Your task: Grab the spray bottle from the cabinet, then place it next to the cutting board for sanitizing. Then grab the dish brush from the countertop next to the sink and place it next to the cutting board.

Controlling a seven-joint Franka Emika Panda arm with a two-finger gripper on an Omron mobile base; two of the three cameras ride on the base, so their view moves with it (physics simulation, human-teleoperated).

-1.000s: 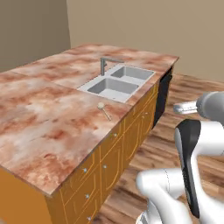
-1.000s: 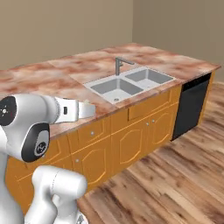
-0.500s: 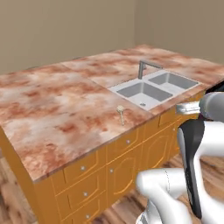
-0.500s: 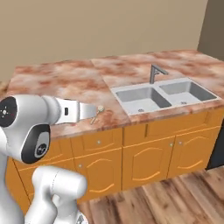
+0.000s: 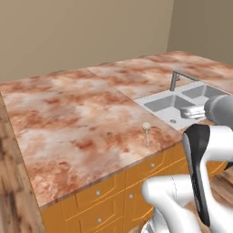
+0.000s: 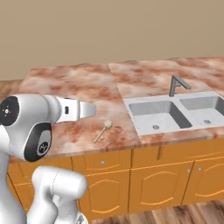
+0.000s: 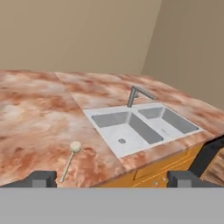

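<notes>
We are looking at a home kitchen, rendered rather than filmed. What tells us so is the large island of orange-brown wooden cabinetry topped by a countertop [image 5: 82, 113] of reddish-brown and cream mottled marble with a pale edge. Set into it, toward three o'clock in the right base view, is a grey metal double-basin sink [image 6: 175, 114] with a thin angular faucet [image 6: 177, 84]. Below the slab we see drawer fronts [image 6: 101, 162] and arched doors [image 6: 153, 186], each with a small silver knob. A dish brush [image 6: 103, 130] lies on the marble just beside the sink. Plain beige walls [image 6: 109, 30] and a wood-plank floor [image 5: 13, 182] complete the domestic look.
</notes>
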